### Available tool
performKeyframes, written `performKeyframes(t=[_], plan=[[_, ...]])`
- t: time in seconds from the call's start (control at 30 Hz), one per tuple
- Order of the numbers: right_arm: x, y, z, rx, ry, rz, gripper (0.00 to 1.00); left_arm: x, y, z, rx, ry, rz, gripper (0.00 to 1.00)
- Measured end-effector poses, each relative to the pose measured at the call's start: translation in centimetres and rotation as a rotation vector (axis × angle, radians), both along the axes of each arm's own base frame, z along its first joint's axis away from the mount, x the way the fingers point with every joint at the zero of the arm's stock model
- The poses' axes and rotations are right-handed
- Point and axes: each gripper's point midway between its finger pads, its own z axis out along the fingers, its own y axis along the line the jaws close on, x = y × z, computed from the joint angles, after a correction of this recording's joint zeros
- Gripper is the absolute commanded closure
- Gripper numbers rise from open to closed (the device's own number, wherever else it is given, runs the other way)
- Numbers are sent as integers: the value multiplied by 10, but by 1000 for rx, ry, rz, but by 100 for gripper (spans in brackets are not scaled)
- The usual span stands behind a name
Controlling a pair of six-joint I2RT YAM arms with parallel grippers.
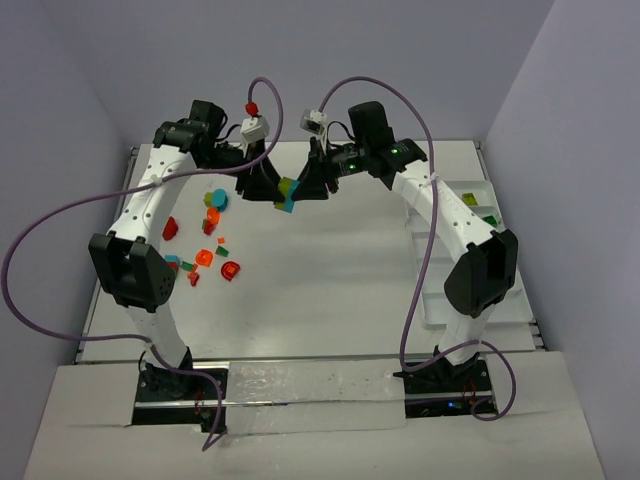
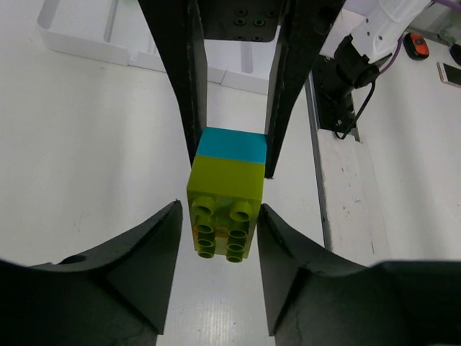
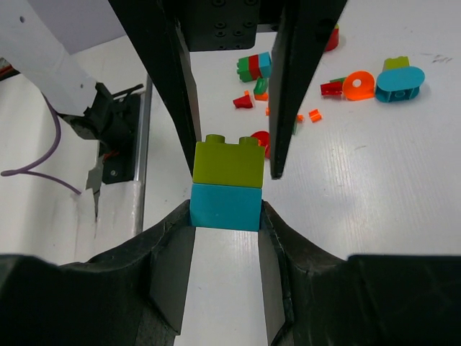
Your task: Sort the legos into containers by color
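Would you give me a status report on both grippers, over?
Right gripper shut on teal plastic brick. Left gripper open astride lime-green plastic brick stacked on it. Nothing in the way.

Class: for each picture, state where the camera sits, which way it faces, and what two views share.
Top external: above and behind, looking down on the table; left arm and right arm show.
Left wrist: on the left arm, facing the tray; left gripper flanks the lime brick.
Right wrist: on the right arm, facing the loose legos; right gripper clamps the teal brick.
Shared: both wrist views show both bricks, from opposite ends.
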Motion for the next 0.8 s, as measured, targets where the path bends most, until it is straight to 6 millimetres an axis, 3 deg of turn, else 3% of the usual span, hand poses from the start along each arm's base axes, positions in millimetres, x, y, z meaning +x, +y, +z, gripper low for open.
performKeyframes(t=[0.1, 0.2, 0.27, 0.53, 0.63, 0.8], plan=[[1, -1, -1, -7, -8, -6, 100, -3, 1, -2, 3, 2, -8, 63], [1, -1, -1, -10, -11, -8, 100, -4, 1, -2, 1, -1, -15, 91], [1, -2, -2, -13, -14, -10, 100, -4, 1, -3, 2, -3, -17, 99], [3, -16, -7, -47, -43, -46, 100, 0, -5, -7, -27, 23, 0, 100], [-1, -37, -16, -93, -35, -77, 100, 8, 4, -20, -21, 83, 83, 100], [1, -88, -18, -158, -49, -179, 100, 50, 34, -30, -11, 87, 255, 100]])
